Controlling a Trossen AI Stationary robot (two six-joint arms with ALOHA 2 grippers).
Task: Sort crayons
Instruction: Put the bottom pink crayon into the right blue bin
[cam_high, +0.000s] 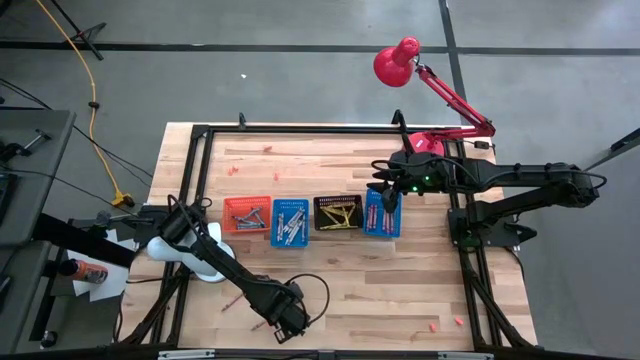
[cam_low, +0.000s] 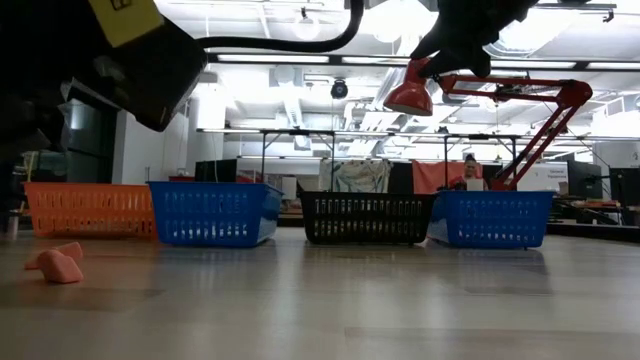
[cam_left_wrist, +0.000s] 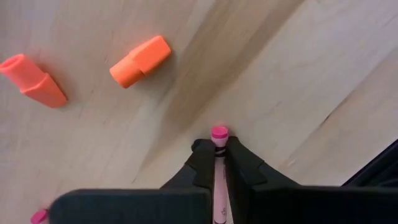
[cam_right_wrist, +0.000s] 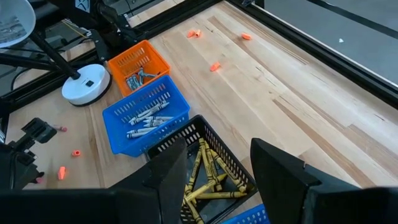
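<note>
My left gripper (cam_left_wrist: 219, 152) is near the table's front edge (cam_high: 290, 322), points down, and is shut on a pink crayon (cam_left_wrist: 219, 186). Two orange eraser caps (cam_left_wrist: 140, 61) (cam_left_wrist: 32, 81) lie loose on the wood beside it. Four mesh baskets stand in a row mid-table: orange (cam_high: 247, 213), blue (cam_high: 290, 222), black (cam_high: 337, 212) and blue (cam_high: 382, 212). They hold sorted crayons, the black one yellow crayons (cam_right_wrist: 208, 171). My right gripper (cam_right_wrist: 217, 180) hangs open over the right end of the row (cam_high: 385, 190) and touches nothing. My left gripper pinches the pink crayon between its two fingers, one on each long side, close to its rounded end (cam_left_wrist: 219, 133). That end sticks out just past the fingers (cam_left_wrist: 202, 163). The fingers come from above, pointing down, and lie across the crayon. Whether it is lifted off the wood I cannot tell.
More loose eraser caps lie near the far left (cam_high: 232, 170) and the front right (cam_high: 432, 325) of the table. A red desk lamp (cam_high: 397, 62) reaches over the far right corner. A white round base (cam_high: 185, 250) sits at the left edge. Black frame rails (cam_high: 195, 190) border the table.
</note>
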